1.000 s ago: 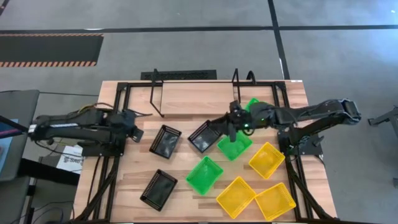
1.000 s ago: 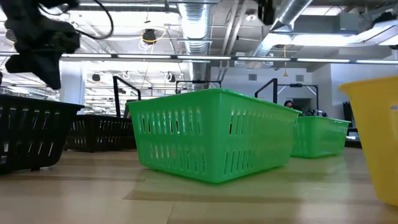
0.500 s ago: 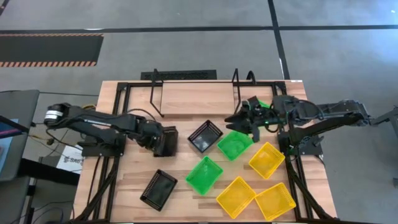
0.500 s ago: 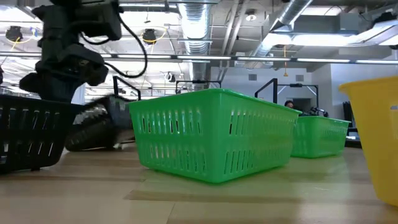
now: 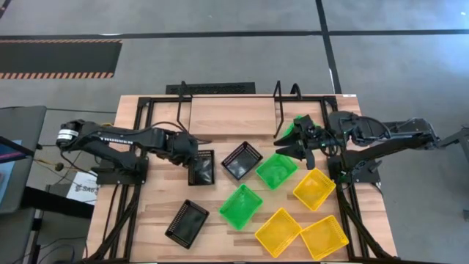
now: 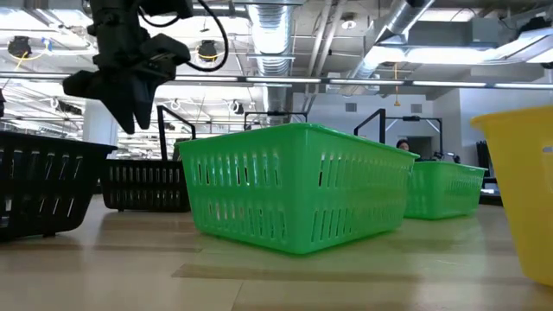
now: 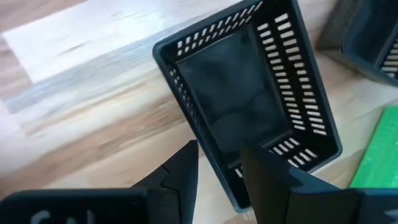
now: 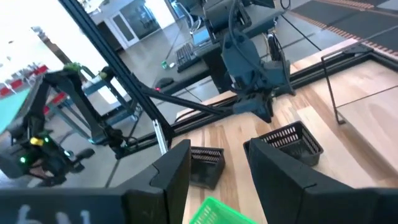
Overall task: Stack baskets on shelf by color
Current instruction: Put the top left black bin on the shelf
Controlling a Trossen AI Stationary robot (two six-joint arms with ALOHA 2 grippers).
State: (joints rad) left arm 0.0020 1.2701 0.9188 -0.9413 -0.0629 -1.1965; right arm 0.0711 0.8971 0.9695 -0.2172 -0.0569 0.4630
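- The left gripper (image 5: 192, 152) hangs just over the near rim of a black basket (image 5: 201, 167), its fingers (image 7: 180, 174) parted with the basket wall between them, not yet closed on it (my guess is it is lining up for a rim grab).
- The right gripper (image 5: 302, 139) hovers beside the shelf's right upright, over a green basket (image 5: 297, 123); its fingers (image 8: 171, 171) stand apart and hold nothing.
- The shelf (image 5: 233, 115) sits at the far edge of the table (image 5: 157, 202) with no baskets on its plank.
- The other baskets lie scattered in front: a second black basket (image 5: 242, 160), a third black one (image 5: 186, 223), two more green baskets (image 5: 276, 169), and three yellow baskets (image 5: 314, 188) toward the right.
- Pale lettering runs along the left arm, too small to read.
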